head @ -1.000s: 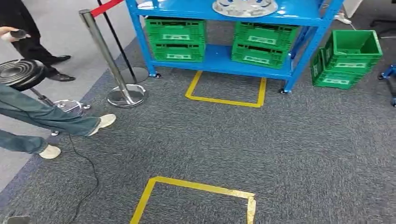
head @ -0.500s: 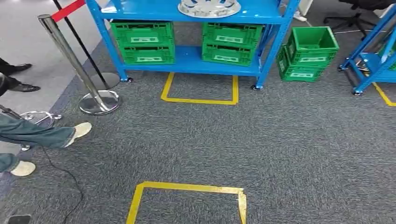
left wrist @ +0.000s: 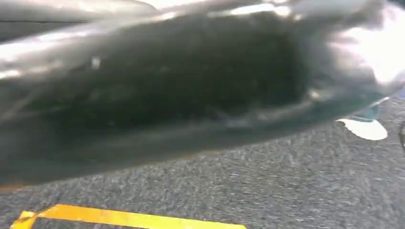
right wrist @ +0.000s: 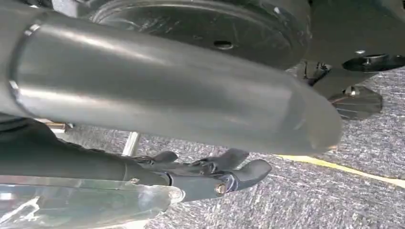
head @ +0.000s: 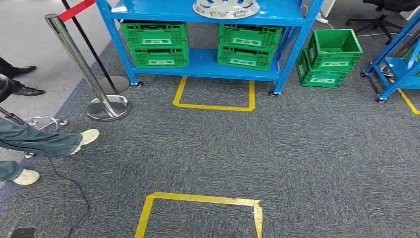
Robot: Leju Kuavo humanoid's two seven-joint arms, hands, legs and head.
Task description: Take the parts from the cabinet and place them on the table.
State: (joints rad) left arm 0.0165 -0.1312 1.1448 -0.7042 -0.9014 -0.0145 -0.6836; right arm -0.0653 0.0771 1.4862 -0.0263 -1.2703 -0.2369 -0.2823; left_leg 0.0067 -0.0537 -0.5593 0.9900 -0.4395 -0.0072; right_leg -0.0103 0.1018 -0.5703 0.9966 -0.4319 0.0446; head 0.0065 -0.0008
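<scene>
A silver wheel-shaped part (head: pixel 226 7) lies on the upper shelf of the blue cabinet (head: pixel 203 63) at the far side of the carpet. Green crates (head: pixel 154 42) (head: pixel 250 44) are stacked on its lower shelf. In the right wrist view my right hand (right wrist: pixel 210 167) hangs above the carpet. Its dark fingers (right wrist: pixel 239 171) are stretched out with nothing in them, and the thick grey thumb (right wrist: pixel 191 95) stands apart from them. The left wrist view is a blurred dark shape over carpet, and I cannot tell how my left hand lies.
A chrome stanchion (head: pixel 81 64) with a red belt stands left of the cabinet. A seated person's legs (head: pixel 44 141) and a floor cable (head: pixel 74 188) are at the left. Green crates (head: pixel 331 57) and a second blue rack (head: pixel 396 64) are at right. Yellow tape squares (head: pixel 213 105) (head: pixel 198 199) mark the carpet.
The camera has turned to the right: the cabinet and stanchion sit further left in the picture, and the second blue rack has come in at the right edge.
</scene>
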